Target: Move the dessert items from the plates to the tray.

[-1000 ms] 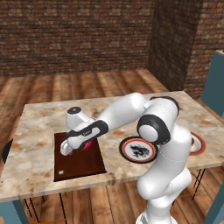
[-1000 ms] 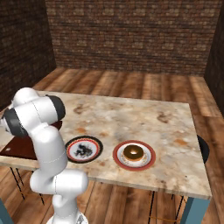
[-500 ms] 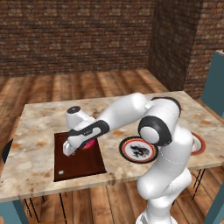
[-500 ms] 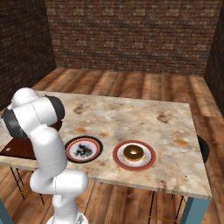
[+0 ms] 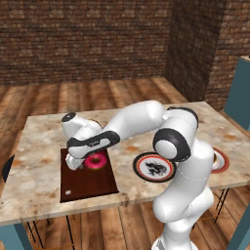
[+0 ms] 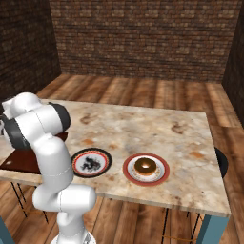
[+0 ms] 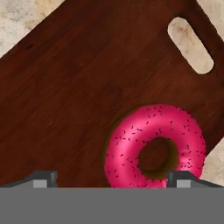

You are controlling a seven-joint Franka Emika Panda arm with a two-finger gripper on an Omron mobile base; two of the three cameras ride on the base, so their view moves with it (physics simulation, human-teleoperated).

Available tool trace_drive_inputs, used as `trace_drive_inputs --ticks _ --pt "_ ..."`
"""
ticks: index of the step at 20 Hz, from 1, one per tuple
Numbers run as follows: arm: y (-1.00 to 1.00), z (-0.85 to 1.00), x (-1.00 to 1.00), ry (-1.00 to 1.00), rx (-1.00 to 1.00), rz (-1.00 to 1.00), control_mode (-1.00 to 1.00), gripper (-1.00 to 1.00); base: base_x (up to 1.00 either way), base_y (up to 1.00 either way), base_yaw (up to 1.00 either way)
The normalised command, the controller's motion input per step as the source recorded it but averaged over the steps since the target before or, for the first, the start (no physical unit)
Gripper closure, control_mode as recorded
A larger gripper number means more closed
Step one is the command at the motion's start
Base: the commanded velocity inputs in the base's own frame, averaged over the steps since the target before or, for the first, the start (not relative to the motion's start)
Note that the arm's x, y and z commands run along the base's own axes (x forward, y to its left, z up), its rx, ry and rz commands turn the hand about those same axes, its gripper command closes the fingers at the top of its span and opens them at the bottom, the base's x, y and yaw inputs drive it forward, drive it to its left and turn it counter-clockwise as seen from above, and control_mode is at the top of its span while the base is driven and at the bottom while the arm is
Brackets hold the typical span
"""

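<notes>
On the tray [image 7: 78,87] lies the pink doughnut [image 7: 155,151], under the claw [image 7: 111,177], spread wide and holding nothing.

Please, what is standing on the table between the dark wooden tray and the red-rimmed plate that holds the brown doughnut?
The black-rimmed plate, with no doughnut on it, lies between the tray and the red-rimmed plate holding the brown doughnut. The right base view shows this.

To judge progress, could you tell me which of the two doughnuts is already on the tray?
The pink doughnut: it lies on the tray, beneath the open gripper. The brown doughnut sits on the red-rimmed plate.
</notes>
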Motion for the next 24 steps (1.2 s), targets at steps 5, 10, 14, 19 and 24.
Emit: trace_drive_inputs --ticks 5,10,14,19,24 --pt "-0.08 0.79 -0.16 -0.03 0.00 0.02 -1.00 -1.00 0.00 0.00 0.00" --pt "-0.54 0.26 -0.22 -0.05 0.03 0.00 -1.00 -1.00 0.00 0.00 0.00" --pt "-0.74 0.10 -0.21 -0.04 0.07 0.00 -1.00 -1.00 0.00 0.00 0.00" --pt "-0.83 0.05 -0.32 -0.06 0.19 0.00 -1.00 -1.00 0.00 0.00 0.00" --pt "-0.76 0.30 -0.32 -0.06 0.19 0.00 -1.00 -1.00 0.00 0.00 0.00"
